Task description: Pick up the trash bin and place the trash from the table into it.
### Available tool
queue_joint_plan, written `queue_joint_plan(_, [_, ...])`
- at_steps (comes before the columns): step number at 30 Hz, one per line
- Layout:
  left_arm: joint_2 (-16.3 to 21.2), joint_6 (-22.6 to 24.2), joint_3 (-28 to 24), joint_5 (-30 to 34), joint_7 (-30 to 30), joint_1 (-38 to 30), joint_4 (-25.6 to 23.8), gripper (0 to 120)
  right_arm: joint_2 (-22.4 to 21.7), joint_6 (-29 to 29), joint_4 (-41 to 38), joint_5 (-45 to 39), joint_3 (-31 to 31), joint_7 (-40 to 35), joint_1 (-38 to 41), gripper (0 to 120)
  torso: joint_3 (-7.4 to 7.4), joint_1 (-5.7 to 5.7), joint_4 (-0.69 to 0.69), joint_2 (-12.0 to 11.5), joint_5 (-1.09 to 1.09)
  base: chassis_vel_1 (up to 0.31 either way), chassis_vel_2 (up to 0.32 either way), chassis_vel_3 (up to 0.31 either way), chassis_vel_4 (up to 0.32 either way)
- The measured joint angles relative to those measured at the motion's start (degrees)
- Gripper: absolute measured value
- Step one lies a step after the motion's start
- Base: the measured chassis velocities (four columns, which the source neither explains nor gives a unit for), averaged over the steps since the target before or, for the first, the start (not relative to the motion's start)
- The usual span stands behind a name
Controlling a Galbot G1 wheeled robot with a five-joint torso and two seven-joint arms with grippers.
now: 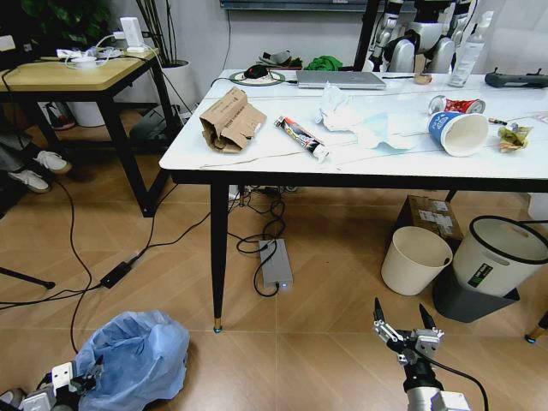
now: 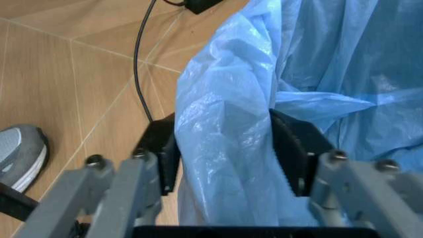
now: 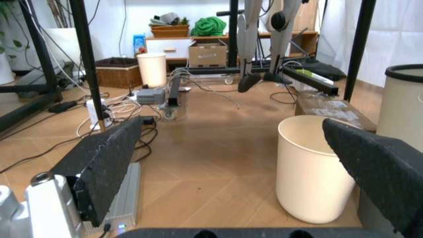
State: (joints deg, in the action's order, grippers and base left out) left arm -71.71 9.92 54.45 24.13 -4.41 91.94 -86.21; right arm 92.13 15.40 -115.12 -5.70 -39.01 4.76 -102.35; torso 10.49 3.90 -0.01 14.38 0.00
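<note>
Nearest the robot, the left gripper (image 2: 225, 148) is closing on the blue bag rim of the bin (image 1: 135, 355), which stands on the wood floor at lower left, short of the table's front leg. The right gripper (image 1: 404, 324) hangs low at lower right, fingers spread wide and holding nothing, facing a cream bin (image 3: 314, 168). Farther off, the table (image 1: 257, 158) carries the trash: cardboard (image 1: 229, 120), a wrapper (image 1: 301, 137), tissues (image 1: 342, 110), a tipped paper cup (image 1: 459, 132) and a red can (image 1: 456, 104).
</note>
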Motion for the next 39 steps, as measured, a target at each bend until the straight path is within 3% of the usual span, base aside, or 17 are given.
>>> queue_joint_plan(6, [-0.07,-0.06,-0.05,-0.11,-0.17,-0.24,0.52,26,0.0,0.01,-0.36,0.04,-0.1,0.01,-0.1,100,0.01,0.0,0.0,0.02,0.02,0.0,0.0,0.0,0.0])
queue_joint_plan(8, [-0.18,-0.13,-0.08,-0.38,-0.2,-0.36,0.7,14,0.0,0.01,-0.51,0.04,-0.16,0.02,-0.15,100,0.01,0.01,0.0,0.02,0.03,0.0,0.0,0.0,0.0])
queue_joint_plan(13, [-0.47,-0.45,-0.08,-0.23,-0.75,-0.41,1.04,0,0.0,0.01,-0.53,0.11,-0.19,0.02,-0.21,100,0.02,0.01,0.01,0.04,0.05,0.0,0.0,0.0,0.0])
queue_joint_plan(20, [-0.66,-1.93,-0.28,-0.5,-1.05,0.27,1.45,0,0.0,-0.01,-0.57,0.15,-0.15,0.03,-0.16,100,0.03,0.02,0.0,0.05,0.03,0.0,0.0,0.0,0.0])
queue_joint_plan(24, [-1.22,-7.43,-1.01,-0.44,-4.63,1.29,1.54,0,0.0,-0.11,-0.55,0.2,-0.2,0.03,-0.02,100,0.03,0.02,0.01,0.05,0.03,0.0,0.0,0.0,0.0])
queue_joint_plan(27, [-2.45,-9.51,-2.26,0.95,-9.61,4.58,-2.24,0,0.0,-0.37,-0.53,0.27,-0.3,0.03,0.14,100,0.04,0.03,-0.02,0.04,-0.08,0.0,0.0,0.0,0.0])
queue_joint_plan(32, [-3.58,-16.69,-4.36,-0.64,-8.56,8.39,-8.1,0,0.0,-0.84,-0.53,0.49,-0.31,0.03,0.47,100,0.05,0.03,0.01,0.05,0.03,0.0,0.0,0.0,0.0])
queue_joint_plan(34, [-3.61,-18.6,-5.37,-0.48,-9.33,9.99,-10.88,0,0.0,-1.03,-0.62,0.73,-0.16,0.03,0.56,100,0.05,0.03,-0.01,0.05,-0.04,0.0,0.0,0.0,0.0])
queue_joint_plan(39, [-3.58,-19.25,-6.15,0.16,-10.07,12.21,-15.64,0,0.0,-1.18,-0.71,1.21,-0.01,0.03,0.6,100,0.05,0.03,0.01,0.05,0.04,0.0,0.0,0.0,0.0])
